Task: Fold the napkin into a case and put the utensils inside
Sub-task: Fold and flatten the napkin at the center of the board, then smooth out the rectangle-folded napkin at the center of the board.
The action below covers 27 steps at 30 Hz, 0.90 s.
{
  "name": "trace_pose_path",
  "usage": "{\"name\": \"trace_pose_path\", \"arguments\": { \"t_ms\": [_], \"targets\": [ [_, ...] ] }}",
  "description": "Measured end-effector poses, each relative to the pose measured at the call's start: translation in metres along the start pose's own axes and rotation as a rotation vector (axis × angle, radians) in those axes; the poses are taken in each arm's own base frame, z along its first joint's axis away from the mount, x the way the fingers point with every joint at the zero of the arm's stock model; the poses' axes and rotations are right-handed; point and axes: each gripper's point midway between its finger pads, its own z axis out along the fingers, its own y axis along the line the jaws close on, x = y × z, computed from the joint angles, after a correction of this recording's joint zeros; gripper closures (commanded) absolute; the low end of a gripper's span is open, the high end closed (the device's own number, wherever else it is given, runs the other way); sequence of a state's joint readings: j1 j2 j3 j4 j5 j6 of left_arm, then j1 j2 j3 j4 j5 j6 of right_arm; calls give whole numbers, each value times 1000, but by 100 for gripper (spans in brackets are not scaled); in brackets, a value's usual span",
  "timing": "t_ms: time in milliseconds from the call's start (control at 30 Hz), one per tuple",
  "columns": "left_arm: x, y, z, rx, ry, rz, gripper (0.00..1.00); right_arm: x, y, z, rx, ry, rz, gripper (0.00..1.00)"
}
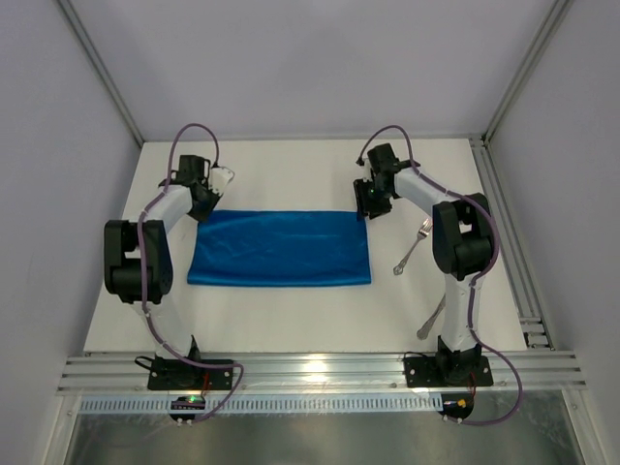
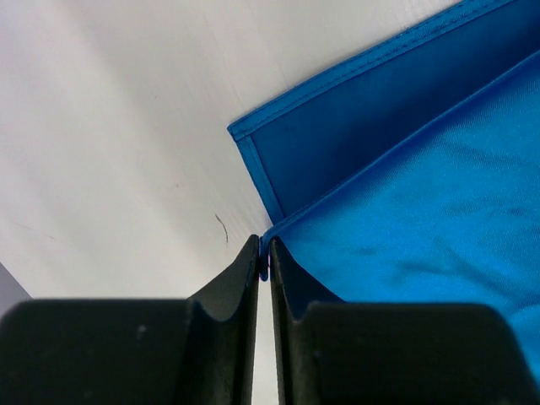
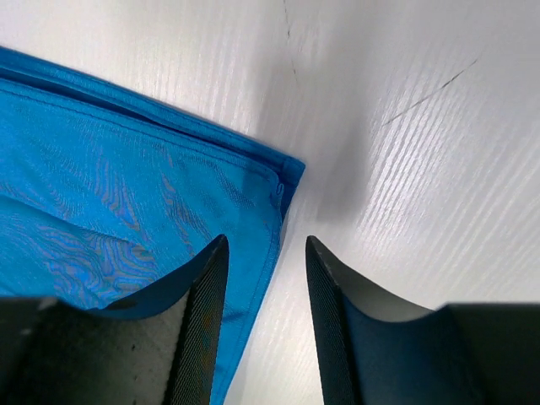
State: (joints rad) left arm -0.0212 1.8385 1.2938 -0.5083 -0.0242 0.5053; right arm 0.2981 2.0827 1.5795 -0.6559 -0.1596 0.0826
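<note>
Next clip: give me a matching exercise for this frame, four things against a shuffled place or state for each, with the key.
Things:
1. left gripper
2. right gripper
3. fork
4. napkin

Places or states:
A. lies on the bare table, to the right of the blue cloth
B. fingers apart over a cloth corner
C. folded over, lying flat
D. fingers pinched on a cloth edge

Pairs: 1-D, 2-B, 3-A, 4-C
</note>
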Motion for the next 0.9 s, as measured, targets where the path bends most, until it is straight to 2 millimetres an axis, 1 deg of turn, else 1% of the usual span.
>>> {"name": "trace_pose_path", "arguments": {
  "t_ms": [100, 133, 167, 267, 300, 367, 400, 467, 533, 600, 667, 733, 800, 900],
  "targets": [
    [0, 0, 3, -1, 3, -1, 80, -9, -1, -1, 3, -27, -4, 52],
    [-1, 1, 4, 0, 4, -3, 74, -12, -2, -2, 5, -37, -3, 52],
    [-1, 1, 5, 0, 5, -3, 71, -15, -3, -2, 5, -48, -3, 52],
    [-2, 1, 6, -2, 1, -9, 58, -20, -5, -2, 6, -66, 1, 53],
    [-2, 1, 6, -2, 1, -11, 55, -20, -6, -2, 7, -68, 3, 54],
    [-4, 3, 6, -5, -4, -24, 55, -22, -8, -2, 6, -77, 9, 57],
    [-5, 4, 5, -8, -6, -31, 56, -23, -8, -1, 4, -82, 11, 60],
    [-7, 8, 4, -16, -13, -48, 58, -23, -9, 1, 1, -88, 22, 62],
    [-10, 15, 1, -28, -24, -81, 59, -20, -10, 4, -3, -87, 34, 62],
    [-10, 25, -1, -31, -38, -124, 57, -15, -9, 8, -12, -81, 41, 62],
    [-8, 34, -3, -33, -45, -156, 57, -11, -8, 11, -20, -75, 46, 65],
    [-4, 38, -3, -28, -43, -179, 56, -9, -7, 12, -26, -73, 53, 69],
    [-3, 37, 3, -9, -30, -192, 58, -11, -6, 13, -30, -78, 59, 72],
    [1, 28, 22, 37, 6, -199, 61, -15, -5, 13, -36, -97, 61, 81]
  ]
}}
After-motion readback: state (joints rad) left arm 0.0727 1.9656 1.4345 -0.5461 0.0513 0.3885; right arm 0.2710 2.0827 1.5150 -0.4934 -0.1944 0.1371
